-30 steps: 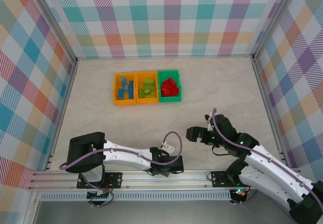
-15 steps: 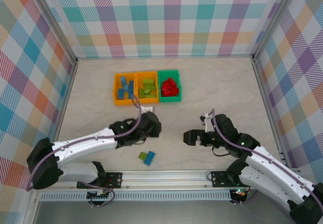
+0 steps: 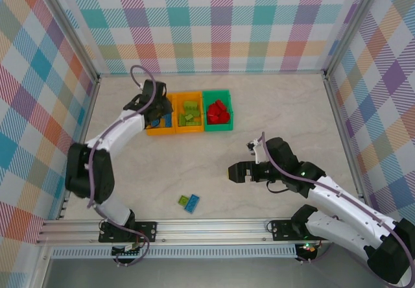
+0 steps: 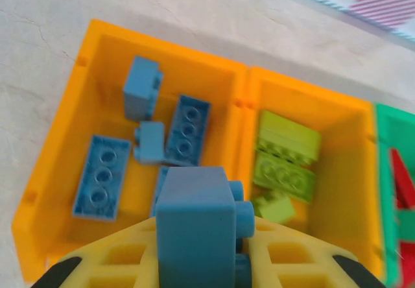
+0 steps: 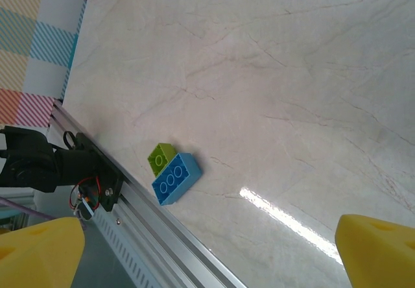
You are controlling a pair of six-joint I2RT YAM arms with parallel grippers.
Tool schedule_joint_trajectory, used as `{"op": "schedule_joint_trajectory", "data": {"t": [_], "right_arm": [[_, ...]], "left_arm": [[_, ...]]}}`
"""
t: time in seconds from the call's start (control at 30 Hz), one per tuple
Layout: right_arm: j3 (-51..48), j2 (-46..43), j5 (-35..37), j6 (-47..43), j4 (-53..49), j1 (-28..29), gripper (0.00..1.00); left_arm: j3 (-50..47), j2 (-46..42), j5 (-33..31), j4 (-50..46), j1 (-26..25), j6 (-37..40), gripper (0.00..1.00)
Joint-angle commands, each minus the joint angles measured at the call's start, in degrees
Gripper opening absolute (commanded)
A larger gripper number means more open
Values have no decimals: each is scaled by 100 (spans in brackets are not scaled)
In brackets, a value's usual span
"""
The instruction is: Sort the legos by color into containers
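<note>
As it hovers over the orange bin (image 4: 52,171), left gripper (image 3: 157,111) pinches a blue brick (image 4: 194,226). Right gripper (image 3: 235,172) is spread wide.

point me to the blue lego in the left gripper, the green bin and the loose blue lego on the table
held blue lego (image 4: 194,220): left wrist view, on its broad smooth face
green bin (image 3: 218,129): top external view, on its near wall
loose blue lego (image 5: 175,178): right wrist view, on its studded top
</note>
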Motion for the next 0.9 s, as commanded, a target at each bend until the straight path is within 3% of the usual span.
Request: {"op": "schedule_joint_trajectory", "data": {"t": [0.0, 0.17, 0.4, 0.63, 0.87], "right_arm": [[142, -104, 85, -83, -4, -10, 100], [139, -217, 191, -74, -127, -9, 100], [84, -81, 297, -26, 102, -8, 100], [52, 233, 393, 66, 466, -13, 100], [56, 284, 453, 146, 478, -8, 100]], "left_arm": [[520, 516, 421, -313, 243, 181, 38], [680, 414, 419, -287, 265, 225, 59], [39, -914, 987, -750, -42, -20, 56], [-953, -2626, 258, -2065, -1581, -180, 56], [-2133, -3257, 409, -3281, -3070, -1233, 57]]}}
